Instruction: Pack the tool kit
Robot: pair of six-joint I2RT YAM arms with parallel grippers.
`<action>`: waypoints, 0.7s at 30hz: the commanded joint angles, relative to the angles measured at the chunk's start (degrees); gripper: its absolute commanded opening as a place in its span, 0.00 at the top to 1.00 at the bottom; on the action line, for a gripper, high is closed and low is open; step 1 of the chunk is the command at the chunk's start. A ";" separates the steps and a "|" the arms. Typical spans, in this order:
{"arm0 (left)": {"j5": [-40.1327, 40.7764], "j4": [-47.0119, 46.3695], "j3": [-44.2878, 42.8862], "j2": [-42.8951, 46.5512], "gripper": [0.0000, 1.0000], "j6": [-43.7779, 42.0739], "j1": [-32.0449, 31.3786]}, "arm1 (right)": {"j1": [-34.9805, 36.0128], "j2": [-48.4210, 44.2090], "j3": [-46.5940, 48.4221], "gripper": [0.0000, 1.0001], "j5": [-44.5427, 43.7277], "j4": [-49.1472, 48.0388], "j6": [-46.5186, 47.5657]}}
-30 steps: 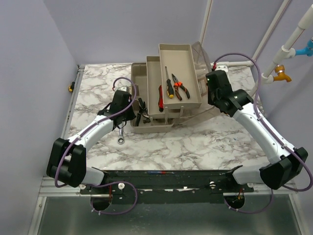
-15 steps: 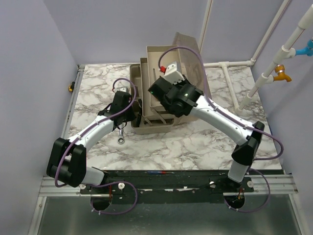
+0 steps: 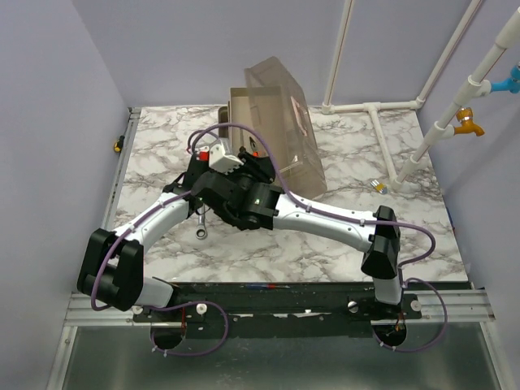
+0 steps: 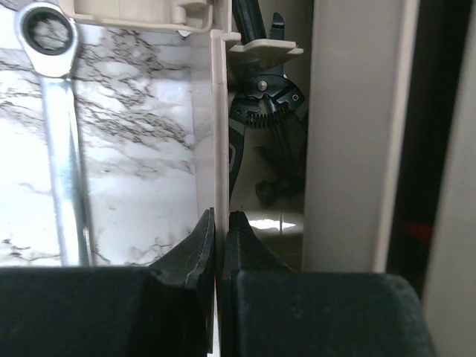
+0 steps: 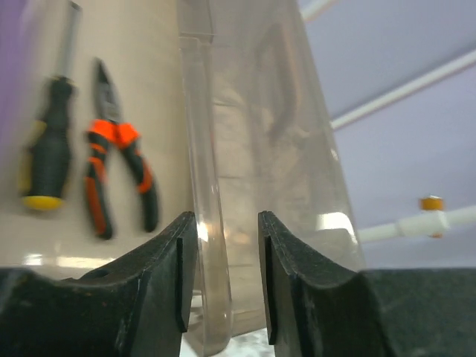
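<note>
The beige tool kit box (image 3: 244, 110) stands at the back of the table, its smoky lid (image 3: 286, 122) tilted up over its right side. My right gripper (image 5: 227, 223) is open, with the lid's clear edge (image 5: 204, 186) between the jaws, close to the left finger and apart from the right one. Behind the lid lie a screwdriver (image 5: 48, 141) and orange pliers (image 5: 111, 171) on a beige tray. My left gripper (image 4: 221, 219) is shut on the box's thin side wall (image 4: 218, 111). Black pliers (image 4: 260, 111) lie inside the box. From above, the right arm (image 3: 244, 195) covers the left gripper.
A silver ratchet wrench (image 4: 59, 134) lies on the marble beside the box, seen from above as the wrench (image 3: 201, 226) under the arms. A small object (image 3: 378, 185) sits at the right. White pipes (image 3: 374, 106) run along the back right.
The right arm has swung left across the box. The fold-out trays have closed in and the lid has come up from lying open on the right. The right jaws have widened.
</note>
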State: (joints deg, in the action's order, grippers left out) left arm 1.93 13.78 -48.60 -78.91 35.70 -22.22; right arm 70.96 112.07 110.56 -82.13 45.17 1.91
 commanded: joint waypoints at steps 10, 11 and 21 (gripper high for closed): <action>-11.85 -7.76 0.77 0.07 1.00 2.92 -2.39 | 8.00 -8.89 -9.92 0.23 25.59 -29.58 2.63; -11.90 -7.80 0.79 0.14 1.00 2.97 -2.41 | 8.00 -10.52 -10.74 0.20 29.16 -29.63 1.00; -14.13 -11.50 4.16 2.01 1.00 5.49 -2.89 | 6.54 -24.44 -16.38 0.05 37.81 -29.87 -8.34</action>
State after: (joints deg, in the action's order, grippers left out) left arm -1.37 9.89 -46.65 -78.78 38.59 -22.94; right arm 78.67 91.70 95.55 -48.10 15.00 -0.56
